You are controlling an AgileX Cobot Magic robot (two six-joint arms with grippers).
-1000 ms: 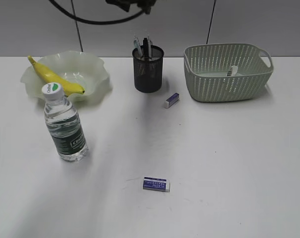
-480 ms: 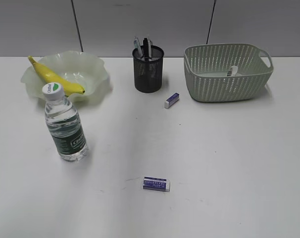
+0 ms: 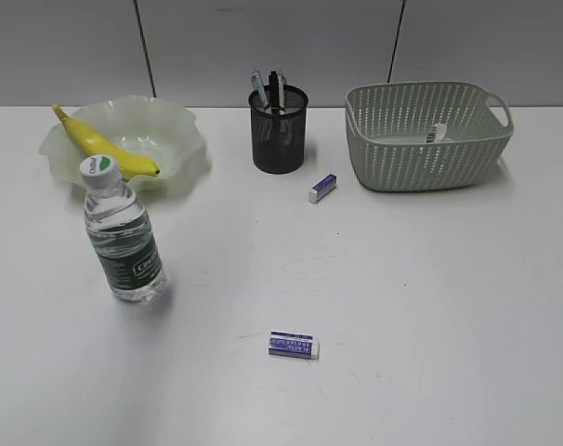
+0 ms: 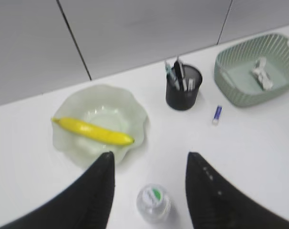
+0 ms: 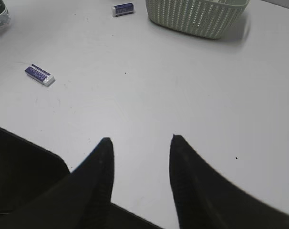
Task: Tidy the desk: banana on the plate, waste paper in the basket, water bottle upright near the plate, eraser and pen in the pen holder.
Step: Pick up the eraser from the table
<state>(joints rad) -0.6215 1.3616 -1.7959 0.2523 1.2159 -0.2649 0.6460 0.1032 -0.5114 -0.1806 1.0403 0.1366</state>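
Most of the tidying looks done already: the banana (image 3: 103,147) is laid in the plate (image 3: 175,125), the waste paper (image 4: 260,72) sits in the basket (image 3: 428,173), pens are stuck in the pen holder (image 3: 278,130), and the water bottle (image 3: 122,234) is stood upright just in front of the plate. Two erasers are left out, though: one eraser (image 3: 321,187) just beside the pen holder, another eraser (image 3: 293,345) well in front of it. The left gripper (image 4: 149,167) and right gripper (image 5: 139,148) are both spread and empty.
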